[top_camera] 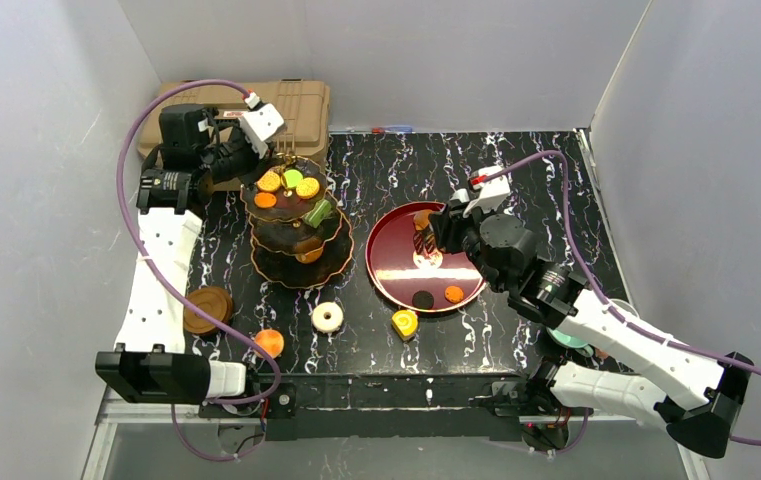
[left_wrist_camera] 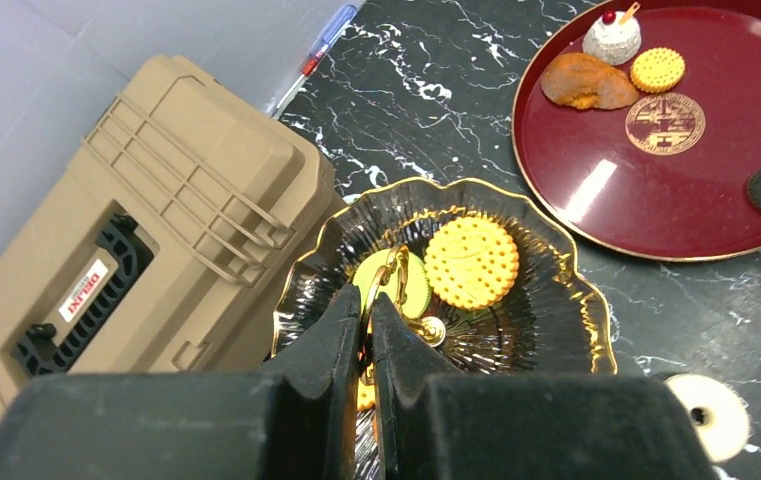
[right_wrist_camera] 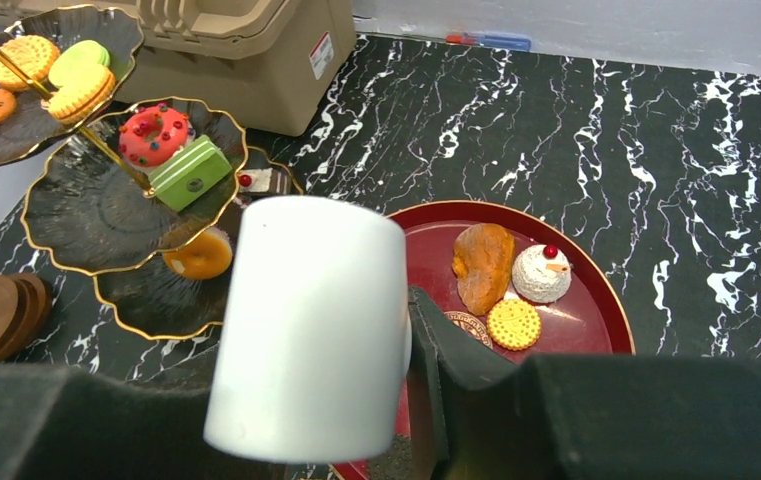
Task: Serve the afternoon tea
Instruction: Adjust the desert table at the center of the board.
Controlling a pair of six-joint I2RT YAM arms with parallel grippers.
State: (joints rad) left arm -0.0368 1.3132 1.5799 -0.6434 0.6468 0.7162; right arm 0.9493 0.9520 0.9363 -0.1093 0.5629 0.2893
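The left gripper (left_wrist_camera: 368,345) is pinched narrow on the thin gold ring handle (left_wrist_camera: 397,272) atop the three-tier stand (top_camera: 286,268), which sits towards the back-left corner of the tabletop (top_camera: 536,170), just in front of the tan case (top_camera: 301,105). The stand looks stiff but top-heavy and its loose sweets (left_wrist_camera: 471,262) could slide, so lift by that ring, kept upright. The right gripper (top_camera: 436,238) clasps a slotted server by its white handle (right_wrist_camera: 306,320) above the red tray (right_wrist_camera: 596,325), right of centre; it looks light, smooth and probably slippery.

Case (top_camera: 306,105) lying at worktop's (top_camera: 556,180) far-left corner, stand (top_camera: 296,232) sitting before it; tray (top_camera: 388,250) lying to stand's right; saucers (top_camera: 208,308) sitting by left edge.
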